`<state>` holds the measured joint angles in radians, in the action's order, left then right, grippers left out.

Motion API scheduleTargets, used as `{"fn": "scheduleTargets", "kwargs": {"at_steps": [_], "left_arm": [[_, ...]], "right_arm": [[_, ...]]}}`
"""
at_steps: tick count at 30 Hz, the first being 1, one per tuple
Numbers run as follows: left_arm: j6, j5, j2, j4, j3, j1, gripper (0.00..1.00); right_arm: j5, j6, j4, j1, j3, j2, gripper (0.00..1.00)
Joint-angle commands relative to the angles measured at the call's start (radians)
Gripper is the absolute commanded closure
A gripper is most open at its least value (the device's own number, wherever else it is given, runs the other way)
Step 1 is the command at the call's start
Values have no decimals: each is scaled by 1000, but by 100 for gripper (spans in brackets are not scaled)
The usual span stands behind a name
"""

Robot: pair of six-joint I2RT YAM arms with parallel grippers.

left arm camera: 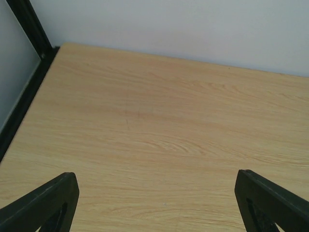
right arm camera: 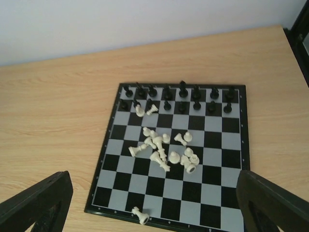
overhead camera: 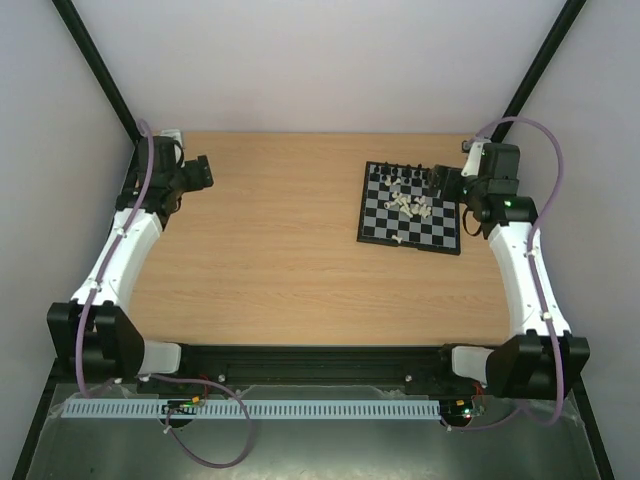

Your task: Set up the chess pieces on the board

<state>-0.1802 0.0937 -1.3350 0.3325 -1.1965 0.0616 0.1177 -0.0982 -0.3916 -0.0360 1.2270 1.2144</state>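
The board [overhead camera: 384, 226] lies on the table's far right, also in the right wrist view [right arm camera: 219, 191]. Black chess pieces [right arm camera: 181, 99] stand in two rows along its far side. Several cream-white pieces [right arm camera: 164, 147] lie toppled in a heap mid-board. Two more [right arm camera: 144, 110] lie by the black rows, and one [right arm camera: 140, 215] lies at the near edge. My right gripper [overhead camera: 447, 184] is open and empty above the board's right side; its jaws [right arm camera: 152, 195] stand wide apart. My left gripper [overhead camera: 203, 172] is open and empty at the far left, over bare wood [left arm camera: 157, 195].
The wooden table [overhead camera: 280, 250] ends at a white back wall. Black frame posts [overhead camera: 100, 70] stand at both far corners; one shows in the left wrist view [left arm camera: 29, 29]. A black rail [overhead camera: 310, 355] runs along the near edge between the arm bases.
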Motion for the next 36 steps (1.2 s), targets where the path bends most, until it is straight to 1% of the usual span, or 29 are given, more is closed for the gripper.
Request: {"fn": "scheduleTargets", "kwargs": {"at_steps": [1,3,5,9,12,14,16,18,23,27,29,31,36], "left_arm": [[43,-161,-47,7,-32,-47,7],[67,-190,-70,16,-43,-42,4],[90,-197,-93,21,-57,-29,3],[104,-262,-139,0,-63,-5,1],[38,-302,-173,-49,-51,4,1],[23,-360,-204,-65,-52,8,1],[36,-426,-238,-73,-60,18,6],[65,-466,-273,-67,-79,40,13],[82,-537,-390,-52,-146,131,30],[60,-570,-502,-50,-215,218,39],[31,-586,-572,-54,-256,250,42],[3,-611,-631,-58,-302,277,43],[-93,-680,-794,-81,-439,334,40]], "right_arm": [[-56,18,-85,16,55,68,5],[-49,49,-108,19,67,102,4],[-64,45,-125,12,86,143,3],[-39,31,-159,-36,135,248,2],[-14,29,-170,-70,167,320,2],[8,35,-178,-88,188,369,1],[39,50,-187,-102,209,419,3],[60,58,-206,-112,232,475,8],[102,36,-222,-165,265,592,18],[106,66,-253,-225,311,686,30],[107,82,-278,-250,338,739,32],[101,90,-288,-270,385,789,32],[156,127,-326,-306,456,903,29]]}}
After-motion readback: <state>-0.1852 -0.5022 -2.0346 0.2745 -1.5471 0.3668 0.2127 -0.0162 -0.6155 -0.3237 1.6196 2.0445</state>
